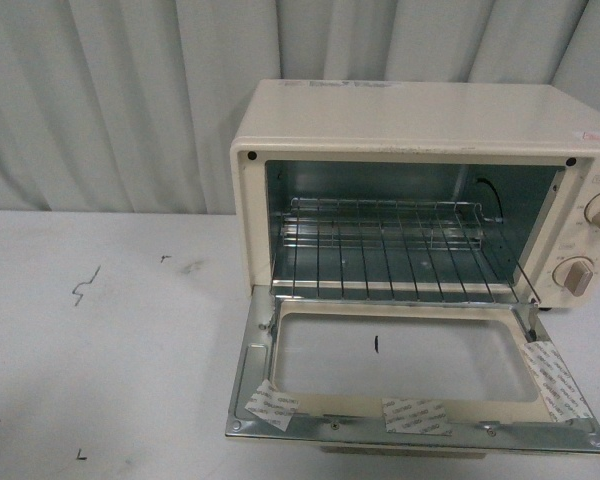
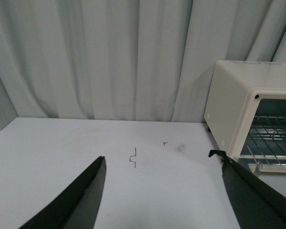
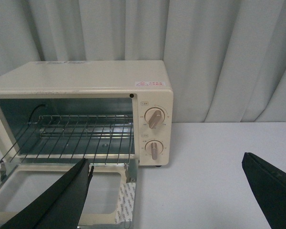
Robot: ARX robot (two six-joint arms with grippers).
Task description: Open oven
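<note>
The boxy cream-white toaster oven (image 1: 410, 130), its long axis running sideways across the white table (image 1: 100, 330), faces the front camera with its glass-windowed door (image 1: 410, 415) dropped open roughly level, baring one shiny wire rack (image 1: 390, 250) beside two pinkish round knobs (image 1: 577, 275), while the left gripper (image 2: 158, 157) and right gripper (image 3: 167, 160) gape, empty.

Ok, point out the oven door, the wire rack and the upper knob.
oven door (image 1: 420, 362), front view, on its glass pane.
wire rack (image 1: 380, 262), front view, on its middle bars.
upper knob (image 3: 155, 118), right wrist view, on its grip.
</note>
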